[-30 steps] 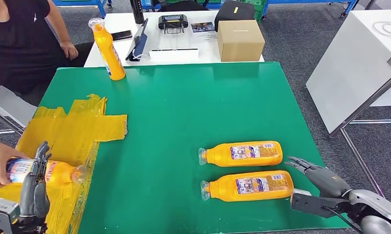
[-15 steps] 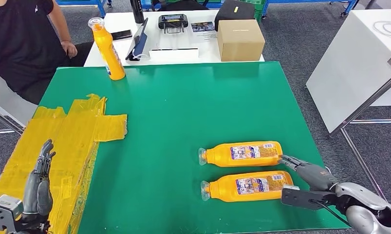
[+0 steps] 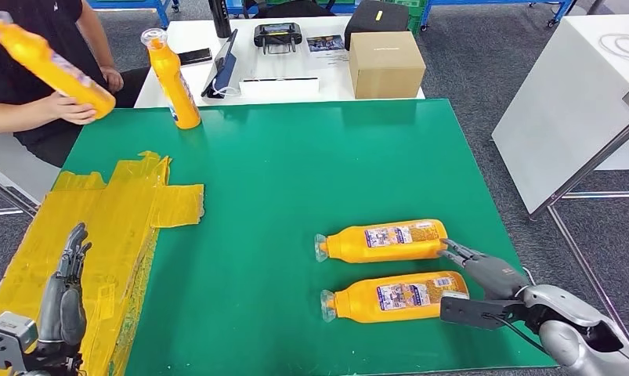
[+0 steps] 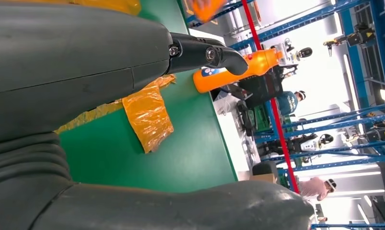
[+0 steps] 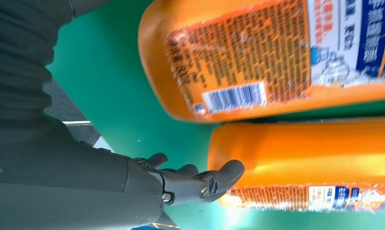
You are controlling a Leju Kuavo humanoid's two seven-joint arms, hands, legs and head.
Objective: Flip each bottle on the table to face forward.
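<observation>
Since half a second ago your right hand (image 3: 483, 270), fingers spread and holding nothing, has nudged the far glossy orange bottle (image 3: 381, 241) leftward beside the near bottle (image 3: 393, 296) on the green mat (image 3: 295, 180), while your empty left hand (image 3: 63, 301) hovers open over crinkled yellow tape (image 3: 115, 211).

L robot hand (image 3: 63, 301) upright at near-left corner, fingers (image 3: 74, 249) straight, slightly apart, holding nothing. R robot hand (image 3: 483, 276) low at near-right, fingers (image 3: 457, 252) extended fwd, spread, thumb below, nothing gripped.
</observation>
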